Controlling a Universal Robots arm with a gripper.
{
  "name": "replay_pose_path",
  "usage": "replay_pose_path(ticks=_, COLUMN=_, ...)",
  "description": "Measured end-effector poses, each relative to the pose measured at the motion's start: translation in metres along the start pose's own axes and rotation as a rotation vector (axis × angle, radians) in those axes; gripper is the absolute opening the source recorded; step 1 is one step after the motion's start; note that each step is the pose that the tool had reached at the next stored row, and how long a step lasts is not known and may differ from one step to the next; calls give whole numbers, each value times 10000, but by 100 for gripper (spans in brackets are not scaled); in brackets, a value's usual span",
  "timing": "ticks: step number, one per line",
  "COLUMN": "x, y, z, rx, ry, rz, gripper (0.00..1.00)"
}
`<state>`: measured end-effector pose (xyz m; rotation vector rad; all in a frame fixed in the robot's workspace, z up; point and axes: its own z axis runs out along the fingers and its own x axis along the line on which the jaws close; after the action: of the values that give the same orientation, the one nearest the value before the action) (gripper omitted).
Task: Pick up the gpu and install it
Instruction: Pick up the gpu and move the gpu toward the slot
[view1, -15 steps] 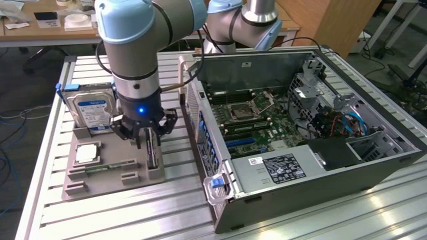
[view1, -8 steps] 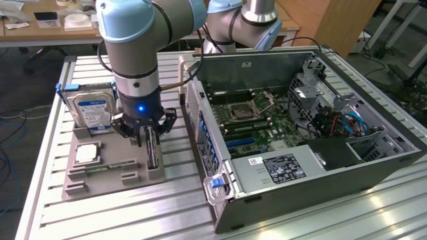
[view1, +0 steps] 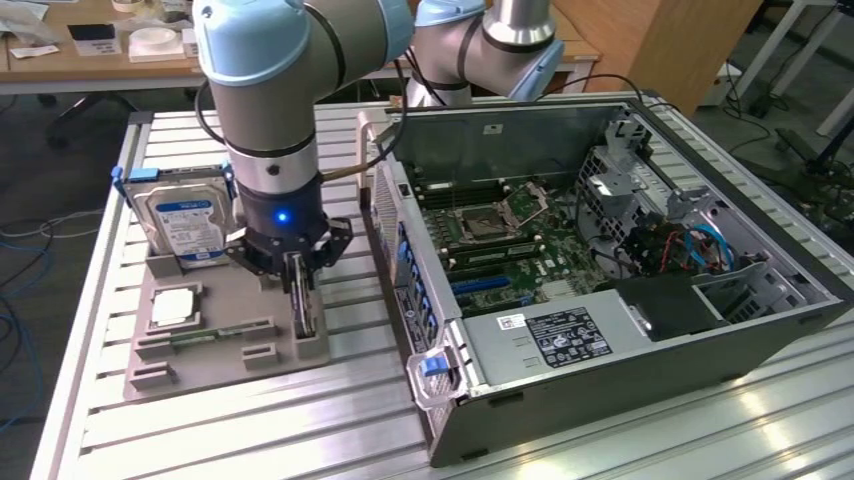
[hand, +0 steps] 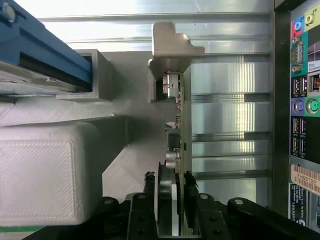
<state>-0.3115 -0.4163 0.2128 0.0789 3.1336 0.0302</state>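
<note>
**Gripper astride the gpu, card in its tray slot**

I am looking at a slatted metal bench that carries everything. The biggest thing on it is the case, lying with its open side up toward the exterior view's right. Its board is exposed, and a labelled power supply sits at its near end. In the wrist view the case's rear port panel runs along one edge of the picture.

The arm comes straight down over the grey tray, which lies on the bench just beside the case, on the exterior view's left. A drive stands upright at the tray's far end, with its blue-and-white label facing the camera.

The gpu stands on edge in a slot along the side of the tray nearest the case. In the wrist view I see the gpu edge-on, with its own metal bracket at one end.

The gripper is right on the card's upper edge and astride it. From the wrist, the gripper has the card running up through its middle. I cannot tell whether it has closed on the card or merely straddles it.

A square chip lies flat in the tray. A memory stick lies nearer the tray's front edge.
</note>
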Motion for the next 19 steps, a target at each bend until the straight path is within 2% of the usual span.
replay_pose_path(ticks=1, x=-5, y=0, z=-1, rx=1, ry=4, rz=-1, gripper=31)
replay_pose_path(ticks=17, x=-45, y=2, z=-1, rx=1, ry=8, rz=-1, gripper=31)
replay_pose_path(ticks=19, x=-50, y=1, z=-1, rx=-32, ry=39, rz=-3, gripper=31)
